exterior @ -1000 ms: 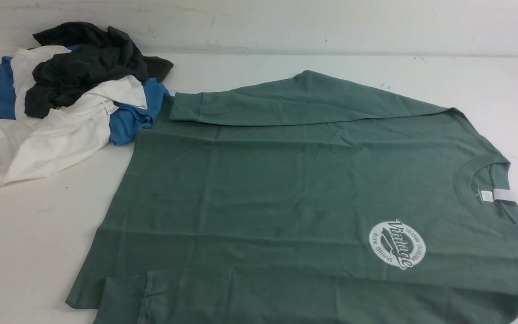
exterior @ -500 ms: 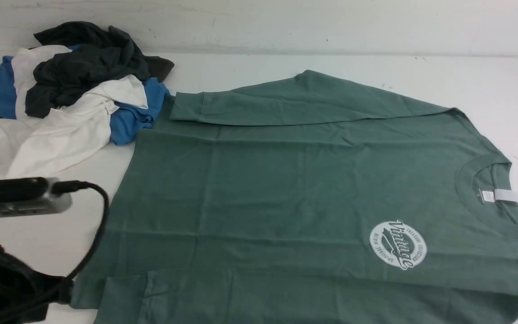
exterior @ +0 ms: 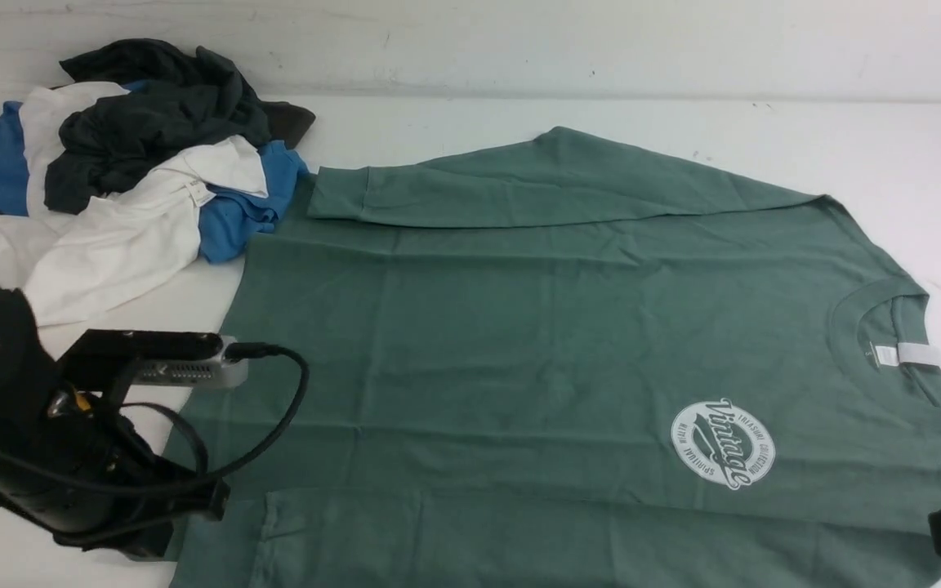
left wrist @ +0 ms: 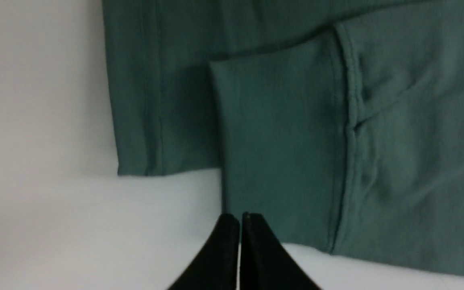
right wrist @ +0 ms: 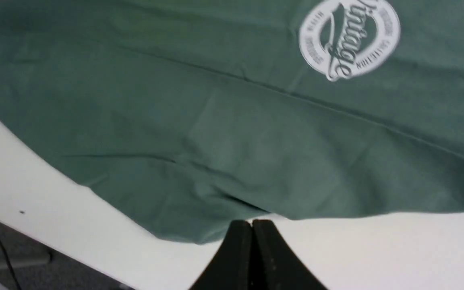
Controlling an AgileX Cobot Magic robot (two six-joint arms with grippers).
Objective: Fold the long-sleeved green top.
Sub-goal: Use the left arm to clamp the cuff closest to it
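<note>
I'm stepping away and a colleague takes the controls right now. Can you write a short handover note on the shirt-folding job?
Left gripper: shut, empty, poised just off the near sleeve cuff by the hem.
Right gripper: shut, empty, at the top's near edge, toward the collar end.
Green long-sleeved top: flat on the table, logo up, collar to the right. The pile of other clothes sits by its far-left corner.
Done: top spread out, both sleeves laid in along the body.
Left: all the body folds; nothing is gripped yet.
</note>
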